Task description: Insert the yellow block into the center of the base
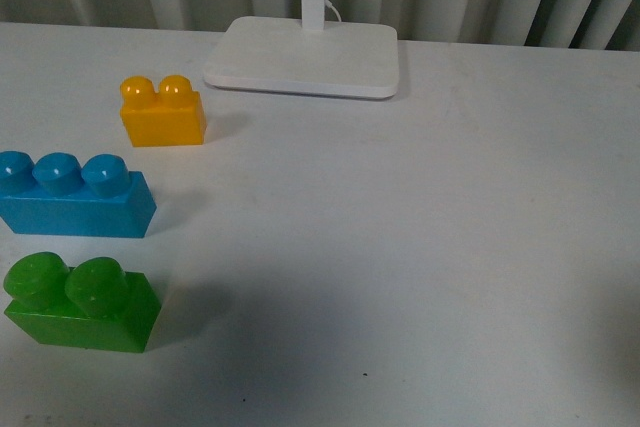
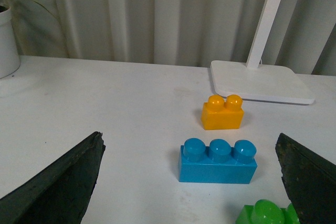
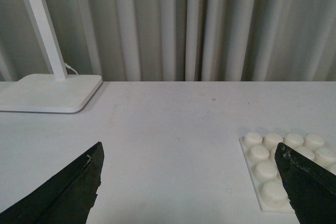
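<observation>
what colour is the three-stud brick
Blue. The brick shows best in the left wrist view.

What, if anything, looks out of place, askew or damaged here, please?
Nothing stands out: the yellow block, blue brick and green brick stand upright and apart, the base lies flat, and nothing looks spilled or broken.

Past the spread, empty fingers of the left gripper (image 2: 189, 136): yellow block (image 2: 222, 115) upright on the white table (image 2: 105, 98) at about one o'clock, touching nothing else. Nearer, almost at twelve, blue brick (image 2: 217, 161); nearest, at about two o'clock, green brick (image 2: 265, 214), partly out of view. Farther off at one o'clock, white lamp stand (image 2: 261, 81); at ten o'clock, white plant pot (image 2: 6, 43).
</observation>
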{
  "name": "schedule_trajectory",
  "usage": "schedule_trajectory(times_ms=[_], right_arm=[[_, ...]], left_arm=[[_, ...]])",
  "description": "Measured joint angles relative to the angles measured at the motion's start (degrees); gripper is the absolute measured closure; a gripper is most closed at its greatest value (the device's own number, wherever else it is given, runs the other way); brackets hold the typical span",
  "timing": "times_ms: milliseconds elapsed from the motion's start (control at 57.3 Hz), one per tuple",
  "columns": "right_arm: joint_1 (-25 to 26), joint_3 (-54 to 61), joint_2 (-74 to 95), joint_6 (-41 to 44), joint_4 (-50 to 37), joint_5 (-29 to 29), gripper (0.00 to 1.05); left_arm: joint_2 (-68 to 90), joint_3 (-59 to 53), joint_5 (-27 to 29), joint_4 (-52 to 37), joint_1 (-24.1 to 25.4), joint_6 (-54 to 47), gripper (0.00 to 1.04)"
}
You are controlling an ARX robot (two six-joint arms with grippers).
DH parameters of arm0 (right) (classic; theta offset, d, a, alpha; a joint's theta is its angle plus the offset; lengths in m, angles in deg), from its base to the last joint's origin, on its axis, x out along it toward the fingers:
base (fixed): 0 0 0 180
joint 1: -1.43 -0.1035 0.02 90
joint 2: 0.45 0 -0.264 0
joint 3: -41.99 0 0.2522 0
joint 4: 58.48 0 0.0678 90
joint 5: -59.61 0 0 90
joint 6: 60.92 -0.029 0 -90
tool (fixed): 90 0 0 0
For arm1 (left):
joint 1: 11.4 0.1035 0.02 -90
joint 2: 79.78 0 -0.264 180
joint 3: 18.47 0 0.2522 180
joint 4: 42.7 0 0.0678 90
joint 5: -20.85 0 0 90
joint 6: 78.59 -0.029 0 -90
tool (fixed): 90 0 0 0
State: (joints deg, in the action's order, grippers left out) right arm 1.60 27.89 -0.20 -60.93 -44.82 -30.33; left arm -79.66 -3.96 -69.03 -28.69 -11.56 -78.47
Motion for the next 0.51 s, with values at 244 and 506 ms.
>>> schedule_trajectory(times_ms=[244,506], right_arm=[[0.0,0.0,0.0,0.0,0.0,0.0,0.09],[0.0,0.0,0.0,0.0,0.0,0.0,0.09]], left_arm=[[0.0,0.0,0.0,0.0,0.0,0.0,0.06],[0.0,0.0,0.0,0.0,0.0,0.0,0.06]])
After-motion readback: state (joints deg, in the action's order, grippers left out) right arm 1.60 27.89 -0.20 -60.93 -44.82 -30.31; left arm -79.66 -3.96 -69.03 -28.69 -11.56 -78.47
